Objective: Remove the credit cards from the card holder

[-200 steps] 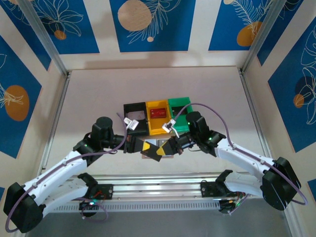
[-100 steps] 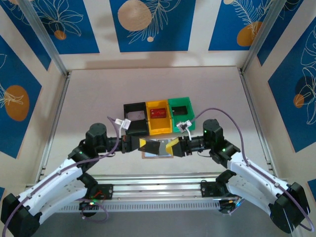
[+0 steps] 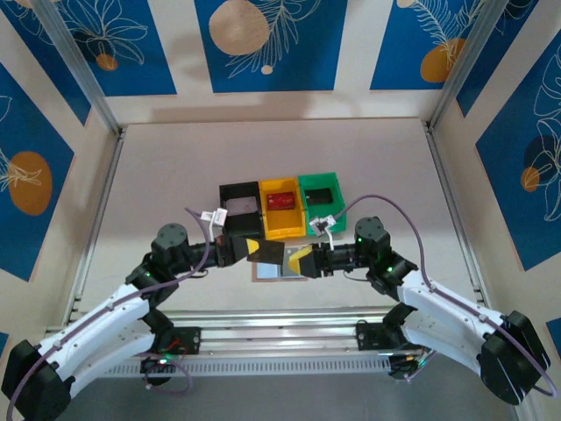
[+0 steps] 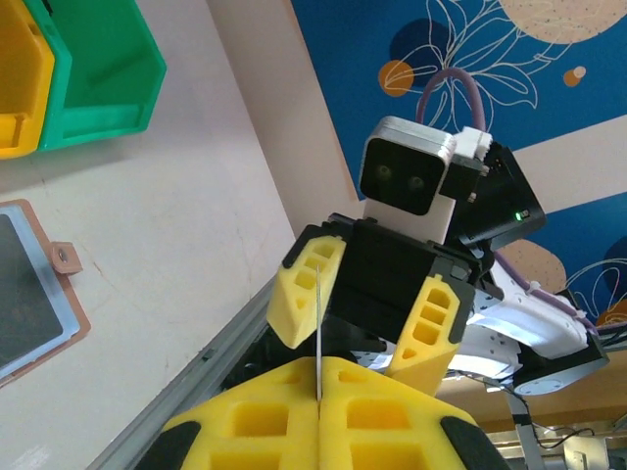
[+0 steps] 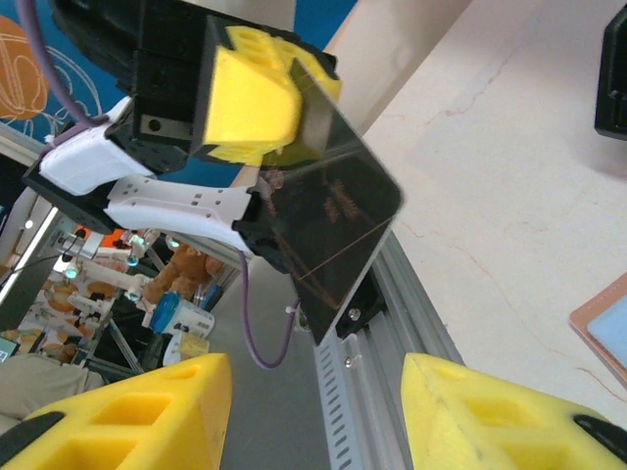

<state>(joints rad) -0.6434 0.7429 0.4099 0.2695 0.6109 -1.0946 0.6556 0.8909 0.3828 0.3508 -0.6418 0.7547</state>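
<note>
My left gripper is shut on a dark credit card and holds it in the air well above the table. In the left wrist view the card shows edge-on between the closed yellow pads. Facing it, my right gripper is open, and the card hangs ahead of its spread fingers without touching them. The card holder lies open and flat on the table below both grippers, tan rim and pale grey inside. A red card lies in the yellow bin.
A black bin, the yellow bin and a green bin stand in a row just behind the holder. The aluminium rail runs along the table's near edge. The table stretches out behind the bins.
The right gripper has opened and let go of the dark card, then backed off slightly to the right. The left gripper keeps the card and has moved it a little toward the bins.
</note>
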